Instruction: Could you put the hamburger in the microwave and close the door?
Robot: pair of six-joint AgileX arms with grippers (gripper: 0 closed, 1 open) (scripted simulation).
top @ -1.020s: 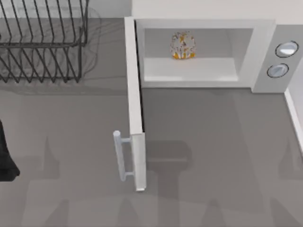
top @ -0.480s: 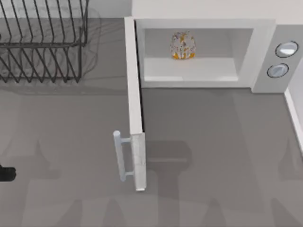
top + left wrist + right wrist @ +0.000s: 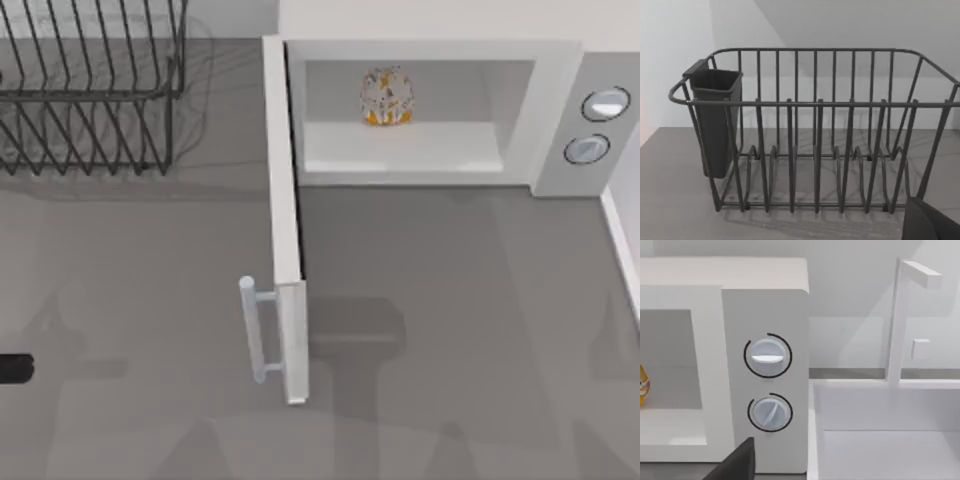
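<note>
Claw state cannot be told; hamburger [image 3: 387, 96] sits inside microwave [image 3: 430, 40], door [image 3: 285, 230] wide open.

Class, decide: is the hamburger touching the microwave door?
Apart. The top view shows the hamburger deep inside the microwave, while the door stands swung open with bare cavity floor between them.

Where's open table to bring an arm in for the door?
Bare table lies left of the open door, below the dark wire rack, where the left gripper sits at the left edge. Another bare patch lies right of the door, in front of the microwave. The hamburger sits inside. The top left is crowded by the rack.
</note>
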